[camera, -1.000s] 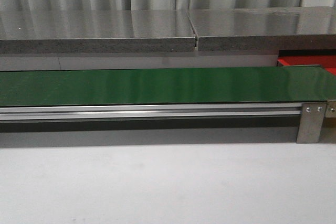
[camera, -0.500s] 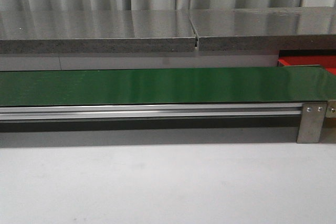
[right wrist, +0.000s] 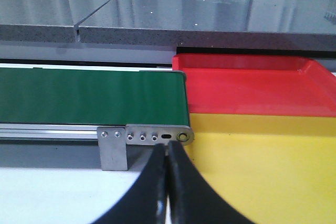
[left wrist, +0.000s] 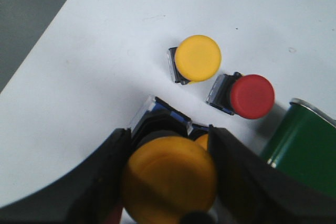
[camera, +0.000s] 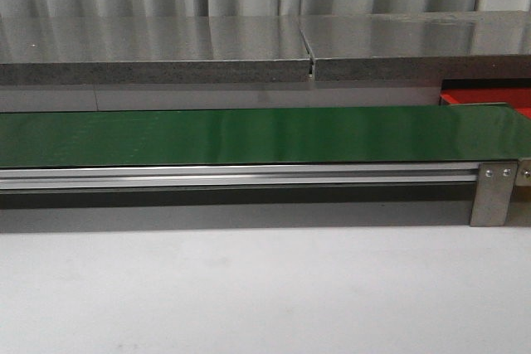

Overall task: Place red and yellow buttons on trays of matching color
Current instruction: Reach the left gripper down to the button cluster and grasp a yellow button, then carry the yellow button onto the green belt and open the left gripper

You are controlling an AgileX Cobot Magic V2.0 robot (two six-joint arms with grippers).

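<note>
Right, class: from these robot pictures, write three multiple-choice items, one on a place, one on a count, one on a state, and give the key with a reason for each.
1. Where does the red tray lie relative to the yellow tray?
A. Behind it, edge to edge
B. On the green belt
C. Left of the belt

2. How many buttons lie loose on the white table past the left gripper?
A. None
B. Two
C. Four

3. What is the state of the right gripper?
A. Wide open
B. Shut on a red button
C. Shut, holding nothing

Key:
1 A: the right wrist view shows red just beyond yellow, both at the end of the belt.
2 B: one yellow button and one red button lie there.
3 C: its fingers meet with nothing between them, while the left one holds a yellow button.
</note>
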